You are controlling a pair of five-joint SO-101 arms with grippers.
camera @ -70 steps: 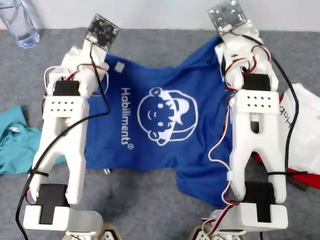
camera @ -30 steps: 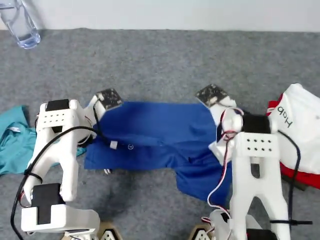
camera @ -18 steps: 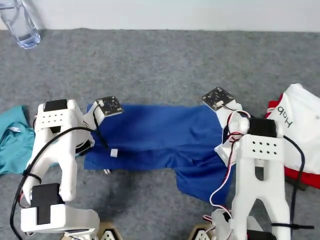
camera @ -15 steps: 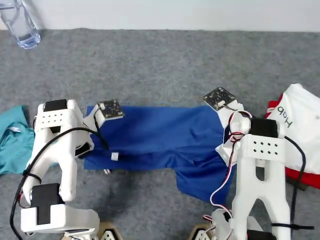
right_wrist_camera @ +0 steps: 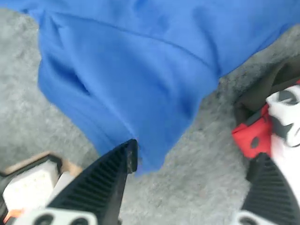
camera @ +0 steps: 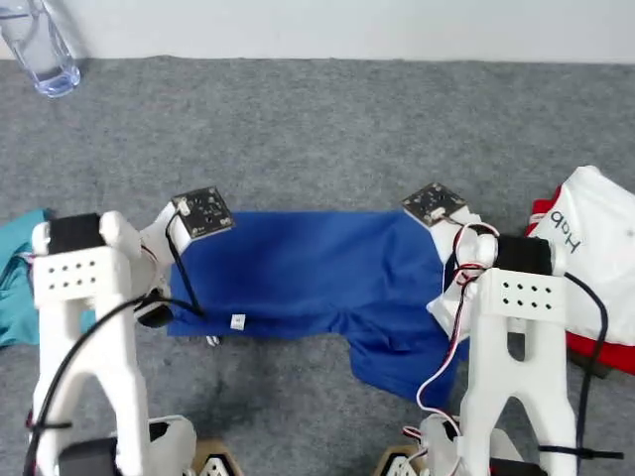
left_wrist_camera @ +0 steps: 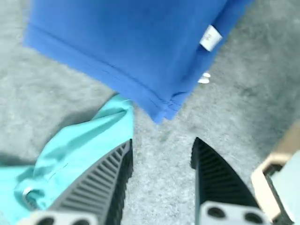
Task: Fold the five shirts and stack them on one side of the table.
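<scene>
Blue shirt, folded over, flat at centre of grey bench. Left claw half open and right claw spread wide, gripping nothing, near its 7 and 5 o'clock corners. Teal shirt at 9 o'clock; white shirt on red shirt at 3 o'clock.

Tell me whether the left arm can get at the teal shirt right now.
Probably yes. The left tool hangs open over the table, the teal shirt lies right beside it, and nothing covers that part of the shirt.
</scene>
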